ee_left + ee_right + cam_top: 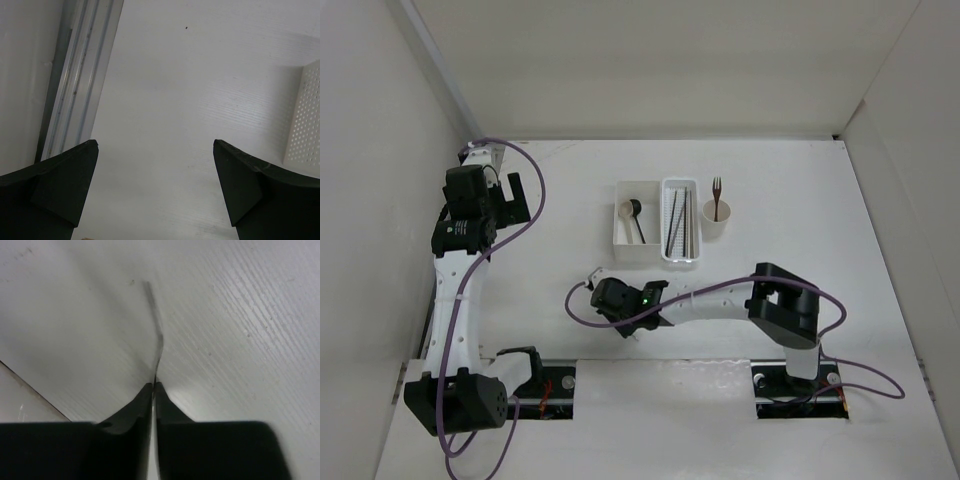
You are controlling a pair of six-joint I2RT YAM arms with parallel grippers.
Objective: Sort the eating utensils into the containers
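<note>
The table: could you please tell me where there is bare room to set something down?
Free: the table right of the cup to the side wall, the strip behind the box, tray and cup, and the patch between box and left arm. Crowded: that row, and the front middle, where the right arm lies, its pincer shut on a silver utensil.

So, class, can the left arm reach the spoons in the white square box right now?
Probably yes. The left gripper is open and empty, bare table lies between it and the white square box, and the right gripper sits nearer the bases, out of that path.
</note>
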